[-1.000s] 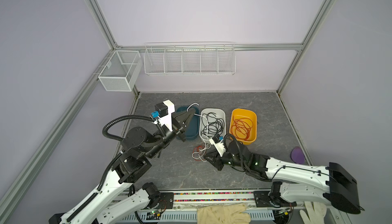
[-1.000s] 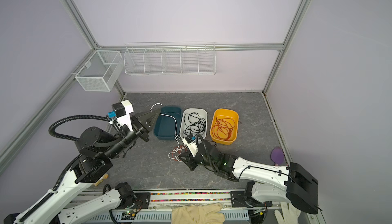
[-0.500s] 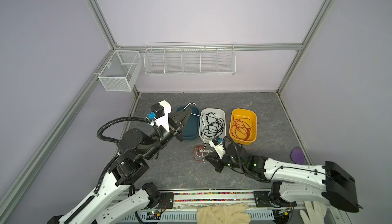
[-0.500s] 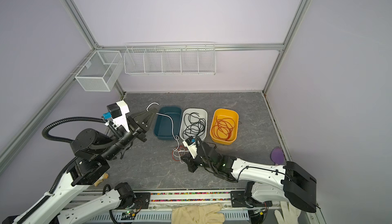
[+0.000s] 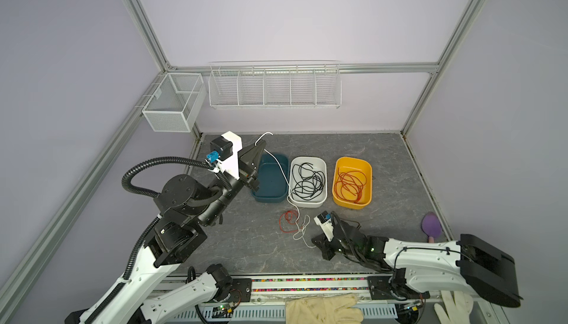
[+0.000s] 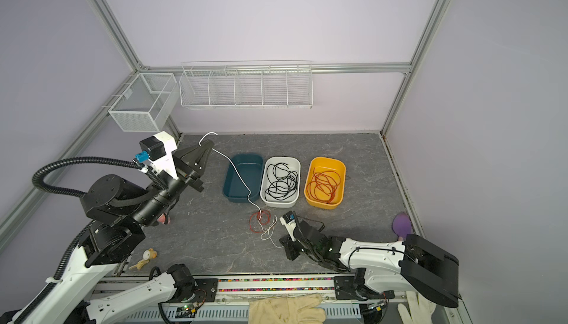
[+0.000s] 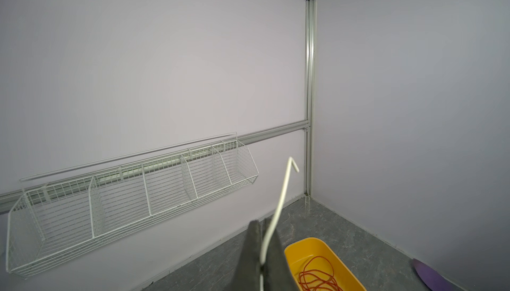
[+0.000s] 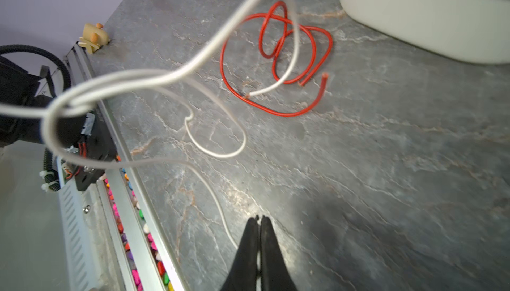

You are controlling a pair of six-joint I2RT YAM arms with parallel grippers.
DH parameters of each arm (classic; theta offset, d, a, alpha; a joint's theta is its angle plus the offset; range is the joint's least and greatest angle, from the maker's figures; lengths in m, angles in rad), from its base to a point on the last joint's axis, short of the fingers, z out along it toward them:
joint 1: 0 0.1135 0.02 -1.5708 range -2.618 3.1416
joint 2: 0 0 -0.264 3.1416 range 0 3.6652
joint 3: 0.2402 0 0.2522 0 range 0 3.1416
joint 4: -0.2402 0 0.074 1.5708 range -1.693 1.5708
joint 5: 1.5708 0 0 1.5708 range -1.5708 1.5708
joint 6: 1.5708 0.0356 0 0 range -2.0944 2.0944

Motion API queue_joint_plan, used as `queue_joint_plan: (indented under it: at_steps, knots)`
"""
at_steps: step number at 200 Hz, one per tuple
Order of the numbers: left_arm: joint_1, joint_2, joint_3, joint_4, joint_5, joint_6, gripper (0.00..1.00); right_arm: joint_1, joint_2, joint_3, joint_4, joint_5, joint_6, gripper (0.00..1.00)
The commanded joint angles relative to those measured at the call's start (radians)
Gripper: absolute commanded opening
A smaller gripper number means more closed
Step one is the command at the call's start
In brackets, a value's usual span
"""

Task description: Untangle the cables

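1. Grey marbled tabletop (image 5: 384,153), lilac walls (image 5: 276,15).
2. Three tubs (image 5: 307,204); black cables (image 5: 307,181) in white, red cables (image 5: 350,184) in yellow.
3. left gripper (image 5: 261,146) pinches white cable (image 7: 280,201) aloft; right gripper (image 5: 314,241) closed at its tail, by loose red cable (image 8: 323,87).

A wire rack (image 5: 274,92) and a mesh basket (image 5: 167,119) hang on the walls.

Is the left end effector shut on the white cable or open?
Shut on it: the left wrist view shows the left end effector, jaws pressed together, with the white cable emerging between them.
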Motion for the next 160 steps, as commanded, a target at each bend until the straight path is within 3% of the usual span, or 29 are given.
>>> queue_joint_plan:
  at_steps: [1,68,112,160]
  knots:
    - [-0.006,0.024,0.057,-0.058,-0.061,0.068,0.0,0.007,-0.024,-0.041,0.037,0.048,0.04,0.07]
    - [-0.006,0.073,0.121,-0.067,-0.138,0.141,0.0,0.007,-0.097,-0.108,0.022,0.116,0.076,0.07]
    - [0.016,0.099,0.05,-0.059,-0.162,0.165,0.0,0.009,-0.182,-0.059,-0.077,0.082,0.06,0.07]
    - [0.098,0.129,-0.053,0.006,-0.144,0.179,0.0,0.011,-0.401,-0.05,-0.266,0.133,0.06,0.07]
